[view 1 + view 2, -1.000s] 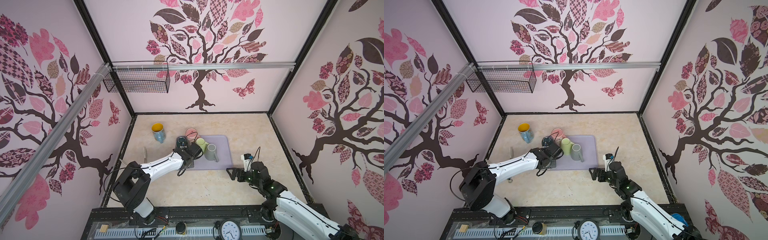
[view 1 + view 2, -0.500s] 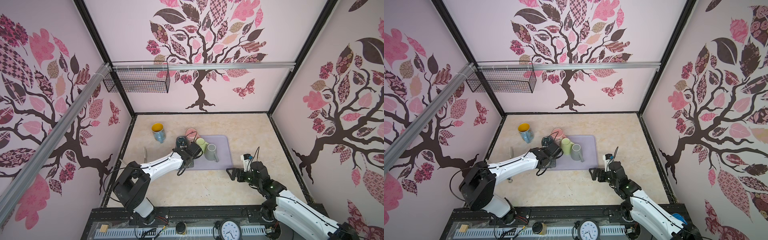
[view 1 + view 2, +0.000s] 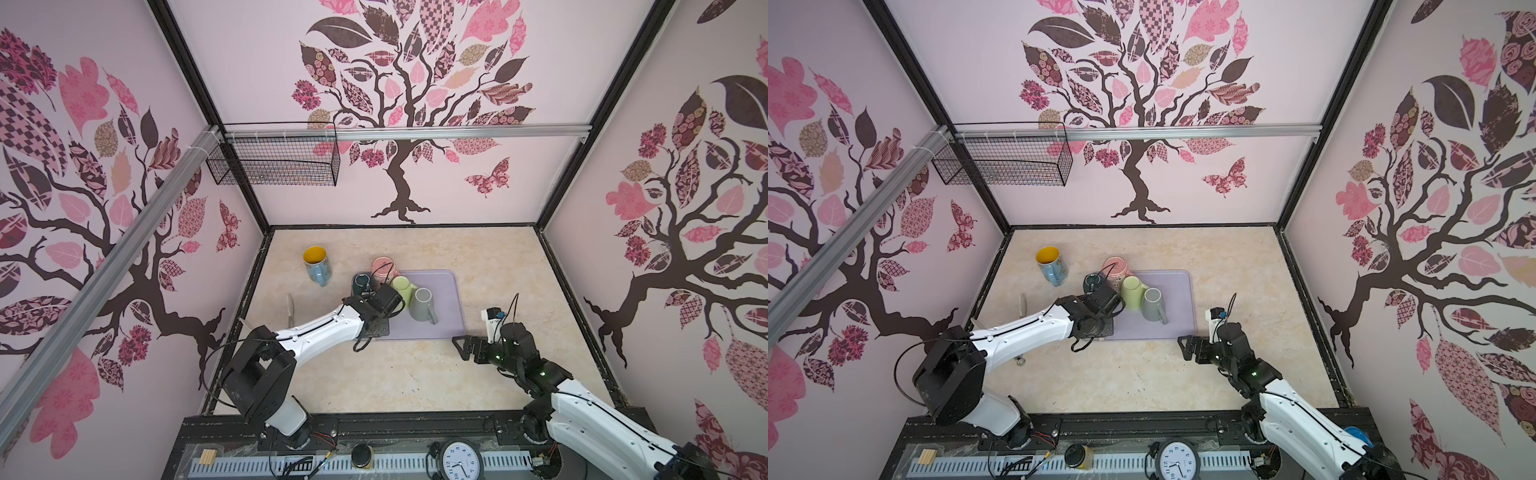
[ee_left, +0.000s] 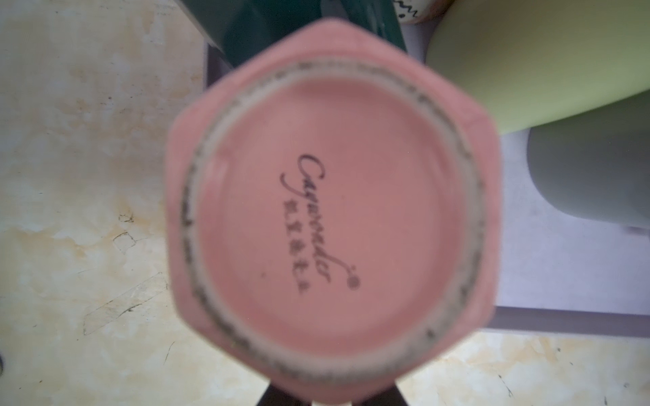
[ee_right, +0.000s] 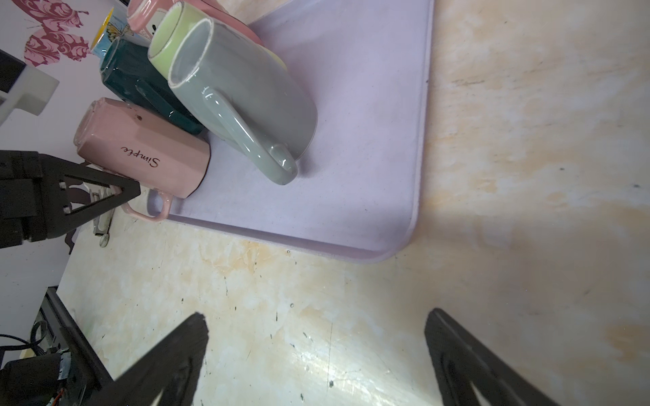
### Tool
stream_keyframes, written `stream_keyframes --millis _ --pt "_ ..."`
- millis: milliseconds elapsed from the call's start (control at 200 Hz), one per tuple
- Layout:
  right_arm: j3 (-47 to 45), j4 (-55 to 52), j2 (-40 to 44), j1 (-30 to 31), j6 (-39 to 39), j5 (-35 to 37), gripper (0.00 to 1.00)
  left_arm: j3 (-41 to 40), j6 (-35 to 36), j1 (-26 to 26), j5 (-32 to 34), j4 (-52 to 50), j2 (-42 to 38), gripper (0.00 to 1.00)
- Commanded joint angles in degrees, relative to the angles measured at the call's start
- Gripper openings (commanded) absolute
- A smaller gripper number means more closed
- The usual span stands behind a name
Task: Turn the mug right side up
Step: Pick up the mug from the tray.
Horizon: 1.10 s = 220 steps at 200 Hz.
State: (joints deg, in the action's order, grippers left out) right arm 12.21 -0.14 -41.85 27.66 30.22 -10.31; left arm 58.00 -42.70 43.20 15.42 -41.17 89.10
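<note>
A pink mug marked "Simple" stands mouth down on the near left corner of the lilac tray. Its six-sided base fills the left wrist view. My left gripper hangs straight over it, shut on the mug's handle, with a dark finger on either side. In both top views the left wrist hides this mug. My right gripper is open and empty, low over the table just off the tray's near right corner.
On the tray a grey mug, a light green mug, a dark teal mug and another pink mug crowd behind the held mug. A blue mug with a yellow inside stands upright on the table, far left.
</note>
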Motion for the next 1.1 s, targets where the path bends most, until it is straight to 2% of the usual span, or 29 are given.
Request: stream_keyframes --millis 0,235,365,470,635,690,845,930,1095 --pt "-0.09 0.66 -0.33 -0.09 0.32 -0.42 1.0 -0.57 2.72 1.39 -2.76 3.63 0.02 0.0" --pt "-0.42 0.58 -0.17 -0.14 0.28 -0.15 1.0 6.2 3.52 4.86 4.03 -2.0 7.57 0.0" --pt "-0.4 -0.15 0.31 -0.12 0.01 0.11 1.0 7.23 3.52 4.84 4.32 -1.65 9.91 0.01" --pt "-0.49 -0.86 0.9 -0.11 -0.14 0.61 1.0 7.52 3.3 4.76 3.87 -1.2 10.4 0.1" --pt "-0.73 -1.02 1.33 -0.12 -0.07 0.9 1.0 7.82 3.56 4.13 3.24 -0.27 10.79 0.17" --pt "-0.73 -1.01 1.28 -0.14 -0.01 0.95 1.0 7.98 3.57 3.75 2.8 -0.16 10.92 0.23" --pt "-0.66 -0.96 1.15 -0.13 0.03 0.9 1.0 7.87 3.89 2.88 2.13 0.21 10.91 0.25" --pt "-0.75 -0.88 1.06 -0.2 0.17 0.9 0.99 7.86 3.94 2.6 2.07 0.52 10.71 0.24" --pt "-0.74 -0.63 0.63 -0.14 0.48 0.73 1.0 7.7 4.38 2.25 1.63 0.91 10.14 0.08"
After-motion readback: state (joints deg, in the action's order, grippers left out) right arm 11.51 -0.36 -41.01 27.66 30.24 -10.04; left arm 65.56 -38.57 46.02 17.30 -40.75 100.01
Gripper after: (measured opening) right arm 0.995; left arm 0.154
